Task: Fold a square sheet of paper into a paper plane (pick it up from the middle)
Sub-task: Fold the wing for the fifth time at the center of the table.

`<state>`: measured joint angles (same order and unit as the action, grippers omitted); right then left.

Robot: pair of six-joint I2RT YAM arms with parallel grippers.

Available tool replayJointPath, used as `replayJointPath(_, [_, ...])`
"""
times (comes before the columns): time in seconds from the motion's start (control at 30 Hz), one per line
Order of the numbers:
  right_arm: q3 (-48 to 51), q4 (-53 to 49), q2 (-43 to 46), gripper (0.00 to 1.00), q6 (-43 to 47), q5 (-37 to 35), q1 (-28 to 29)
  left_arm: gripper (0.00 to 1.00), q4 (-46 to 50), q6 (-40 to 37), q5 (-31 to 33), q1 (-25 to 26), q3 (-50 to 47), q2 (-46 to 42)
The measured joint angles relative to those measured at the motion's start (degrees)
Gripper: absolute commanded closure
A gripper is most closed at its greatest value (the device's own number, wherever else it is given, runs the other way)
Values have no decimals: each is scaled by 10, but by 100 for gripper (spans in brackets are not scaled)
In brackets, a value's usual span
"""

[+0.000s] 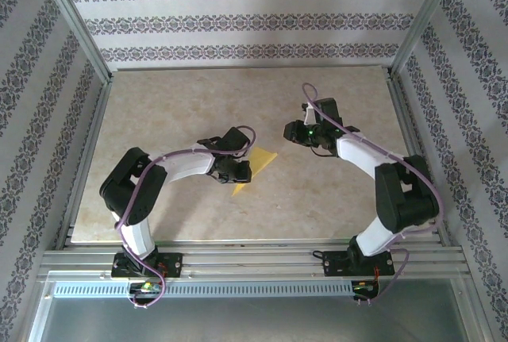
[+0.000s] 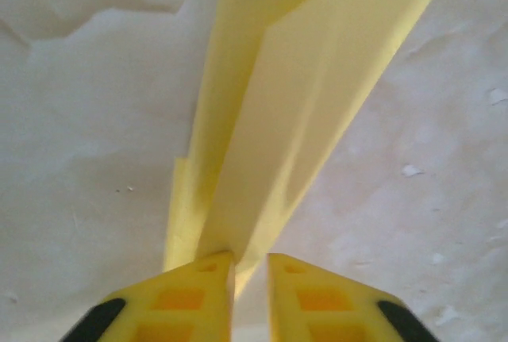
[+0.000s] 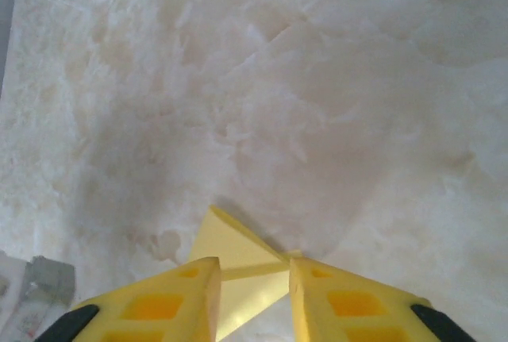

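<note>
Yellow fingertips of my left gripper [image 2: 251, 261] stand slightly parted at the paper plane's [image 2: 302, 120] near end, its long axis running straight ahead over the marbled table [image 2: 79, 159], while my right gripper [image 3: 254, 269], open and empty, hovers just beyond its far corner.

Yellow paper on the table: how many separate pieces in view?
1. The folded yellow paper lies near the middle of the table, one end reaching the left tool. That tool covers part of it from above, so a scrap could be hidden.
</note>
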<state>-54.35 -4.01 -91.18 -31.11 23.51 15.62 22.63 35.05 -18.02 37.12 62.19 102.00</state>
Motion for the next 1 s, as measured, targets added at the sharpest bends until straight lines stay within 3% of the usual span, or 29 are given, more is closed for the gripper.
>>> replayJointPath(0.17, [48, -10, 44, 43, -45, -21, 11, 52, 6, 5, -4, -20, 1, -91])
replayJointPath(0.27, [54, -26, 56, 36, -74, -41, 30, 39, 5, 4, -1, -57, -5, -156])
replayJointPath(0.43, [37, -80, 59, 25, -121, -111, 113, 14, 7, -10, 47, -113, -43, -226])
replayJointPath(0.53, [-5, -121, 40, 22, -153, -158, 176, 6, 8, -21, 88, -130, -76, -245])
replayJointPath(0.73, [-94, -183, -43, 21, -213, -225, 247, 0, 4, -27, 139, -174, -145, -277])
replayJointPath(1.0, [-209, -271, -166, 25, -261, -270, 286, 1, -22, -27, 133, -218, -194, -292])
